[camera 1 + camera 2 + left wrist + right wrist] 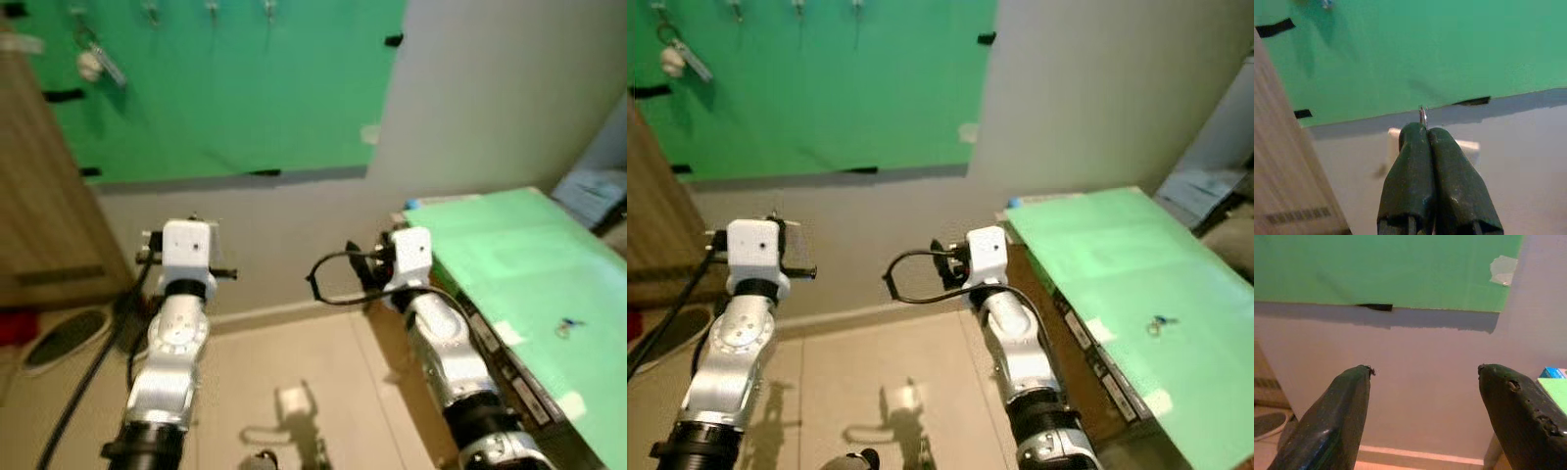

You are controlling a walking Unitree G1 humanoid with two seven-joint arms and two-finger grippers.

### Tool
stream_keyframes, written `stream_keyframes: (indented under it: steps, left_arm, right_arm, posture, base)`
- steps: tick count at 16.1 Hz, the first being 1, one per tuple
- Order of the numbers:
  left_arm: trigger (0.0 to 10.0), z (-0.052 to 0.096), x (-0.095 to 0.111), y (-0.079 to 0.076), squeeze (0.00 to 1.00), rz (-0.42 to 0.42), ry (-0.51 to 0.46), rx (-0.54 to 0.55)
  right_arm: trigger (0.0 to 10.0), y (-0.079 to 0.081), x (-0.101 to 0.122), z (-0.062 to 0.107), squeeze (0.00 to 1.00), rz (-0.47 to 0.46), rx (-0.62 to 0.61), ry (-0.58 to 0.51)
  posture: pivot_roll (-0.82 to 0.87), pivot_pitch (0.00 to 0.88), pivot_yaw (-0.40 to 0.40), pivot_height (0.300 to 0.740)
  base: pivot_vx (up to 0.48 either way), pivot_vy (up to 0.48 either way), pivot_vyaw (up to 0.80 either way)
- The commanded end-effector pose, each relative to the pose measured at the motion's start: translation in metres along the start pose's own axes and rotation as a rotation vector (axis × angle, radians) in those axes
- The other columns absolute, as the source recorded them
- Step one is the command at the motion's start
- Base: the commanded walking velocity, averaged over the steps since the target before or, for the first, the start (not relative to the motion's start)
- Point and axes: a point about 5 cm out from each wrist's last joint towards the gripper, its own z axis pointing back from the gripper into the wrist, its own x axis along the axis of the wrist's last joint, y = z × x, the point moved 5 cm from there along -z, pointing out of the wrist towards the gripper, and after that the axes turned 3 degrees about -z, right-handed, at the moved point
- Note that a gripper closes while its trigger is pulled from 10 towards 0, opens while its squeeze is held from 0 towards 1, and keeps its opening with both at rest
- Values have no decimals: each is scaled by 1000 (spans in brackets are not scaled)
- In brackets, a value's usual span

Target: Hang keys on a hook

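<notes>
Left eye view shows the green wall panel ahead of both arms, just above the jaws, with a row of hooks along its upper edge; one hook at the far left already carries a hanging bunch. To the right of the right gripper, and alongside the right arm, stands the green table, and on it lies a small set of keys, well apart from both grippers.

The right gripper's jaws stand wide apart and hold nothing; they face the grey wall below the panel. The left gripper has its jaws pressed together, and a thin sliver of metal pokes out just beyond the fingertips; what it belongs to is too small to tell.

The keys on the table look light, hard and stiff, though the ring would let them swing and jingle loose. Lying flat, they are likely slippery to pinch. The ring seems the best place to hold, since it leaves an opening free for a hook.
</notes>
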Motion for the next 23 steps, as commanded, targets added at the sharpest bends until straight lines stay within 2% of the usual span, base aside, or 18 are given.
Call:
stream_keyframes:
  steps: [1,6,7,9,12,14,15,16,18,19,20,23]
  left_arm:
    - [10000,-1,11,-7,0,-29,-42,-29]
    - [10000,1,15,-2,0,-46,-70,-18]
    - [10000,1,14,-3,0,-27,-65,-25]
    - [10000,5,23,-12,0,102,-100,-85]
    - [10000,5,25,-15,0,32,-111,-106]
    - [10000,3,24,-15,0,17,-111,-121]
    - [10000,2,24,-14,0,8,-112,-125]
    - [10000,1,23,-14,0,2,-106,-123]
    - [10000,1,17,-13,0,40,-72,-113]
    - [10000,-1,11,-12,0,157,-26,-98]
    - [10000,-2,12,-11,0,202,-29,-92]
    - [10000,-6,33,-11,0,165,-120,-135]
  right_arm:
    - [10000,-1,0,1,0,-12,-8,-13]
    - [10000,1,0,-1,0,-11,2,-13]
    - [10000,-1,-1,-1,0,-9,-2,-10]
    - [10000,-7,-1,-1,0,-3,-33,-7]
    - [10000,-12,-3,0,0,-11,-69,-7]
    - [10000,-29,-7,4,0,-38,-202,4]
    - [10000,-48,-14,9,0,-44,-326,35]
    - [10000,-54,-13,13,0,-14,-351,28]
    - [10000,-56,-3,16,0,81,-351,-20]
    - [10000,-59,4,19,0,123,-371,-48]
    - [10000,-63,10,19,0,139,-400,-65]
    - [10000,-61,32,13,0,151,-418,-146]
  posture:
    - [105,0,-66,740]
    - [114,0,-67,740]
    - [114,0,-66,740]
    - [115,0,-66,740]
    - [115,0,-53,740]
    - [114,0,-45,740]
    - [114,0,-45,740]
    - [107,0,-37,740]
    - [97,0,-37,740]
    - [91,0,-36,740]
    - [87,0,-36,740]
    - [84,0,-36,740]
  base:
    - [0,0,456]
    - [0,0,458]
    - [0,0,456]
    - [0,0,456]
    - [0,0,458]
    - [0,0,459]
    - [0,0,531]
    - [0,0,0]
    - [0,0,0]
    - [0,0,0]
    - [0,0,0]
    - [82,0,0]
